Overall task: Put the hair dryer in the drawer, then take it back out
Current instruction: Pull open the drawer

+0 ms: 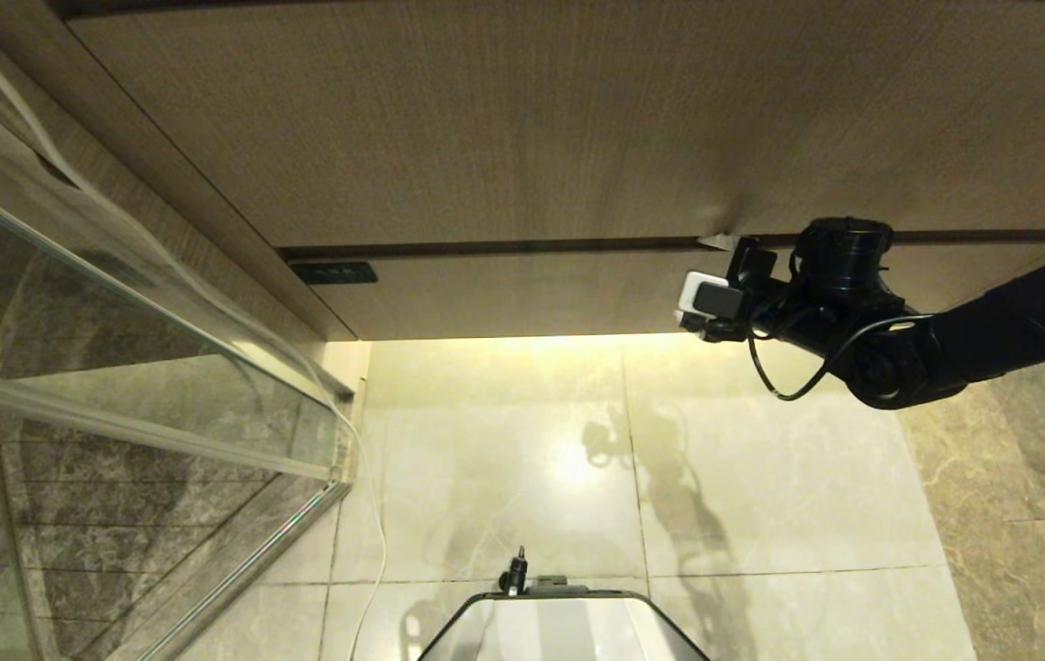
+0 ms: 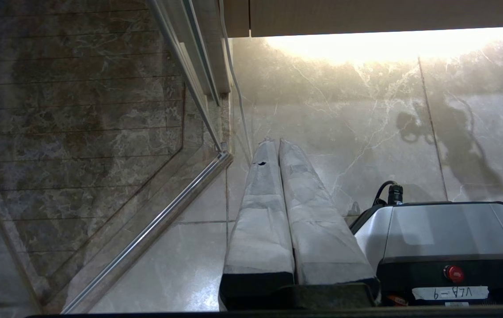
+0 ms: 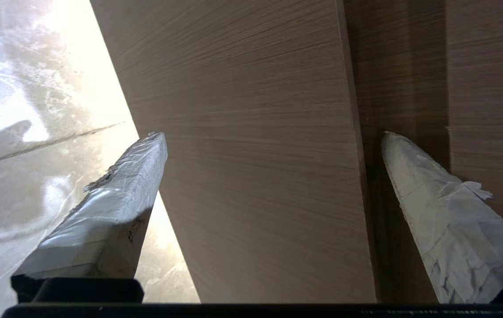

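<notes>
Your right arm (image 1: 945,340) is glossy black with a looping black cable at its six o'clock. Both grippers wear white-taped fingers (image 2: 260,212). Your grey base (image 2: 446,229) carries a red button (image 2: 453,273).

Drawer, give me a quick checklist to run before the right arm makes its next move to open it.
1. Drawer state known: ok, it is closed under the taller panel, label on its front corner.
2. Right end effector open: ok, fingers spread wide.
3. Right end effector lined up on the drawer front: ok, one finger at the gap above it, the other past its lower edge.
4. Finger hooked behind the front: cannot tell.
5. Hair dryer located: not ok, it is in no view.
6. Left end effector out of the way: ok, shut, pointing at the floor.
</notes>
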### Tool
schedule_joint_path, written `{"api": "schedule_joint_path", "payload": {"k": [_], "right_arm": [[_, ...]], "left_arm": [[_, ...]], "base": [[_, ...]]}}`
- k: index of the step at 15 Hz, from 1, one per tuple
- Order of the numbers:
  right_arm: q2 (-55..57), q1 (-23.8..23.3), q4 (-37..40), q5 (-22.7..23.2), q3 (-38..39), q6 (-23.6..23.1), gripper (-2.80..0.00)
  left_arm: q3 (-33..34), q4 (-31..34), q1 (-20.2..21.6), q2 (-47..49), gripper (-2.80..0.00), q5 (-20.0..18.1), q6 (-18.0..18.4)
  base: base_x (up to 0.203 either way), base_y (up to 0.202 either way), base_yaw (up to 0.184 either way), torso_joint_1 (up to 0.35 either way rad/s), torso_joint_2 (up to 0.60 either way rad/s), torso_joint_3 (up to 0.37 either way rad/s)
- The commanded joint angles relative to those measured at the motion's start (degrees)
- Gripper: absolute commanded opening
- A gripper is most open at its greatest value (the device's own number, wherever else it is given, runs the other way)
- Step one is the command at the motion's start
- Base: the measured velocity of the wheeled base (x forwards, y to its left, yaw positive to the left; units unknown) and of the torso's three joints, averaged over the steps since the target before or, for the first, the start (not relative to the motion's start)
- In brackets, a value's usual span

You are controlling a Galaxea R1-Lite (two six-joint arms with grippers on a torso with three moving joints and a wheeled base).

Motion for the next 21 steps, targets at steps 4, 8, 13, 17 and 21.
{"api": "schedule_joint_path", "payload": {"k": [4,8,13,17,21], "right_arm": [[3.5,0.0,-3.0,-0.3,-2.4,-0.3,0.00],[3.5,0.0,-2.1,-0.5,-1.1,0.0,0.00],[3.0,0.0,1.3,-1.2,0.1,1.6,0.00],[0.5,0.0,5.8,-1.8,1.7,3.2,0.00],[-1.6,0.0,10.0,-2.0,3.4,4.9,0.00]], "left_arm": [[0.0,0.0,0.0,-0.1,-2.80,0.0,0.0],[0.0,0.0,0.0,-0.1,-2.80,0.0,0.0],[0.0,0.0,0.0,0.0,-2.80,0.0,0.0],[0.0,0.0,0.0,0.0,-2.80,0.0,0.0],[0.0,0.0,0.0,0.0,-2.80,0.0,0.0]], "base": [[0.000,0.000,0.000,0.000,0.00,0.000],[0.000,0.000,0.000,0.000,0.00,0.000],[0.000,0.000,0.000,0.000,0.00,0.000],[0.000,0.000,0.000,0.000,0.00,0.000],[0.000,0.000,0.000,0.000,0.00,0.000]]}}
